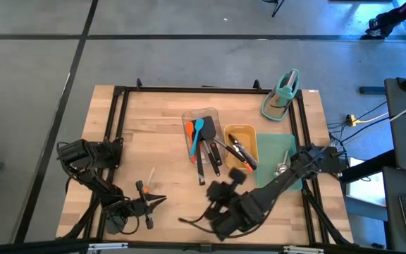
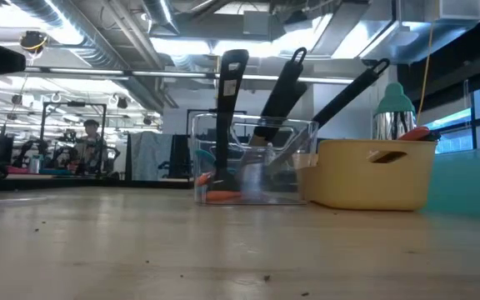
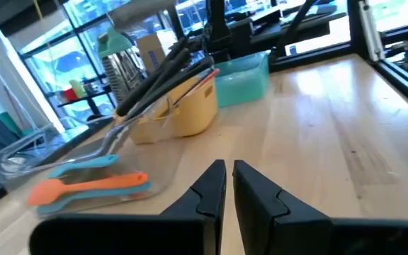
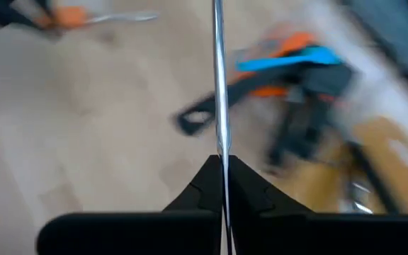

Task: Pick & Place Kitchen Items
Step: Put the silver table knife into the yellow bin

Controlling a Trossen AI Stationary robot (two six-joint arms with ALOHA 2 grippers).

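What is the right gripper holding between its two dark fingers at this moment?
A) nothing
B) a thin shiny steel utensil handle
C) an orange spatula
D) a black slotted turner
B: in the right wrist view the right gripper is closed on a thin shiny steel utensil handle that runs straight out from between its fingers.

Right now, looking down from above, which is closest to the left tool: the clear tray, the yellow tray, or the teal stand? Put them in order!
Measured from the left tool, at the table's near left:
1. Clear tray, mid-table, holding the orange and blue spatulas.
2. Yellow tray, just right of the clear one.
3. Teal stand, at the far right corner.
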